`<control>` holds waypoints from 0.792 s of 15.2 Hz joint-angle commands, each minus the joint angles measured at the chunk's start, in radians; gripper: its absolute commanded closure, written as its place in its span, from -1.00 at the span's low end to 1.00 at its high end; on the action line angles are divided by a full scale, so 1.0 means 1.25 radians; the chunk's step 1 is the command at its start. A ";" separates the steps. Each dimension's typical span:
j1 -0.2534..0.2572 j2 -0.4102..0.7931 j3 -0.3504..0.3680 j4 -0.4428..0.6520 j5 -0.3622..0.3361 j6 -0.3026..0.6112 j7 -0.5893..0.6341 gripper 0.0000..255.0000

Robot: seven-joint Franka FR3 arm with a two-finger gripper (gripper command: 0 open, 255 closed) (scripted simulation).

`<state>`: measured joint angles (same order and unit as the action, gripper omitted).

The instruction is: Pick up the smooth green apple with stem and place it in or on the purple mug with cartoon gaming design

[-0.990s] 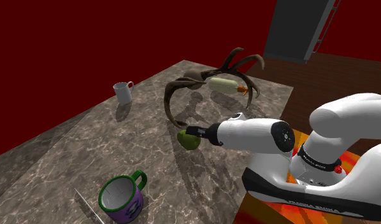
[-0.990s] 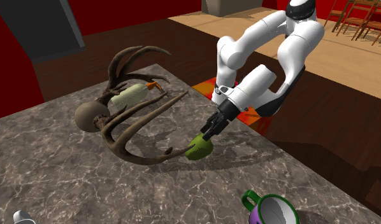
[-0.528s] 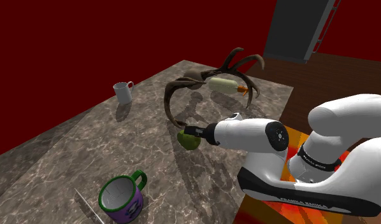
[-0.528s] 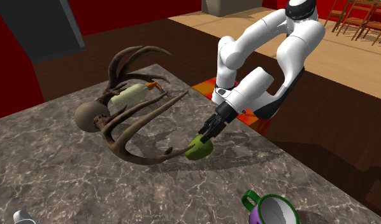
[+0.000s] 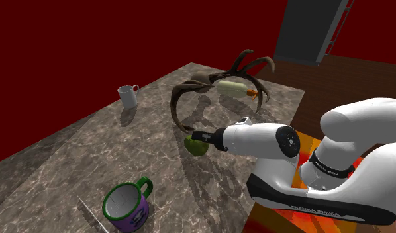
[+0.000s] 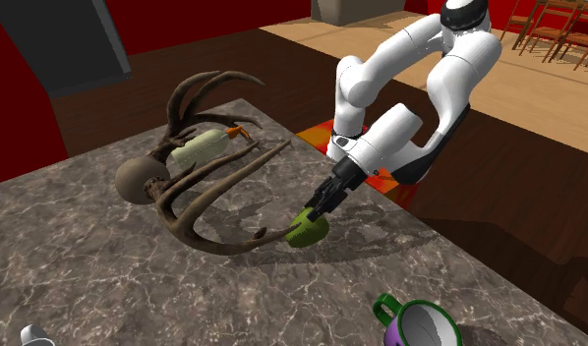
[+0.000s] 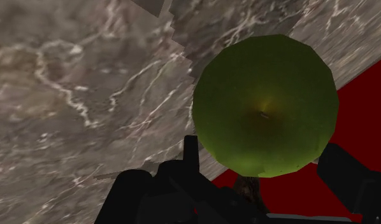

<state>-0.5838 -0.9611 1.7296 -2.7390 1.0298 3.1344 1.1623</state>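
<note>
Near the desk (image 5: 91, 155) edge closest to the stand, just beside an antler (image 6: 228, 249) tip, the apple (image 7: 265, 105) sits dead ahead of the hand (image 6: 315, 204), its dimple turned toward the wrist. The fingers (image 7: 190, 147) stand spread to the apple's width and seem to press both its flanks, so I judge it clasped, though not yet lifted off the desk. The mug (image 5: 127, 204) stands upright and well apart, toward the shoulder view's lower left, mouth open.

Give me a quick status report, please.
Gripper at green apple, grip unconfirmed. Apple on the table. Purple mug upright, empty. Antlers close beside apple.
</note>
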 commanded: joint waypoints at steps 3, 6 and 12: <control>-0.001 0.001 0.001 0.000 0.000 0.000 0.000 1.00; 0.024 -0.015 -0.034 -0.002 -0.010 -0.030 -0.003 1.00; 0.082 -0.060 -0.133 -0.005 -0.044 -0.113 -0.013 1.00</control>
<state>-0.4922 -1.0262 1.5857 -2.7466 0.9839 3.0128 1.1487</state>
